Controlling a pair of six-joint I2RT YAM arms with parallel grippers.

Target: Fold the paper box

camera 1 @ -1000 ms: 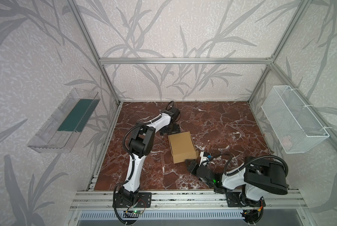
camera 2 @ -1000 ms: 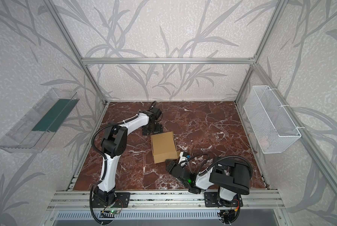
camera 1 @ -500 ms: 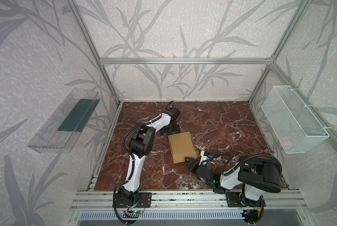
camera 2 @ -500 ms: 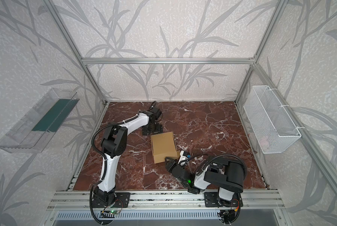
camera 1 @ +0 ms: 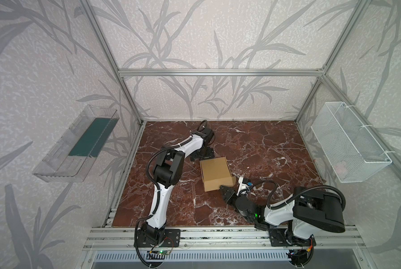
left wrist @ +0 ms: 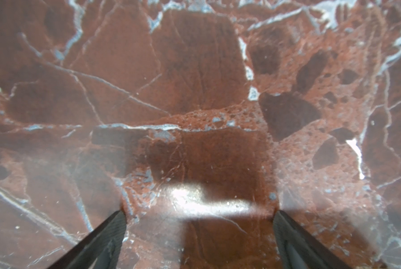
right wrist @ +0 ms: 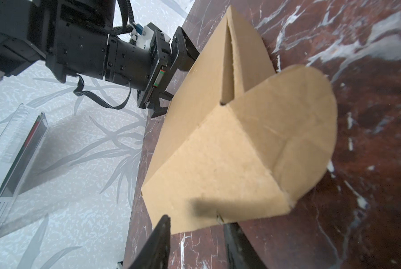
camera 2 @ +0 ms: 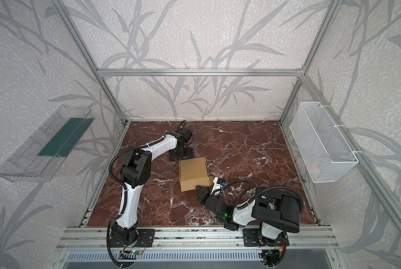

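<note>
Your paper box (camera 1: pixel 215 171) sits mid-way on the marble table (camera 1: pixel 264 151), your left gripper (left wrist: pixel 198 215) is spread wide and empty just past its far edge, and your right gripper (right wrist: pixel 194 230) straddles its near corner, part-open; I cannot tell whether it pinches.

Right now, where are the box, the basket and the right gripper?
box (camera 1: pixel 214 170): a top view, its lid.
basket (camera 1: pixel 334 144): a top view, its mesh wall.
right gripper (right wrist: pixel 196 221): right wrist view, between its fingertips.
</note>
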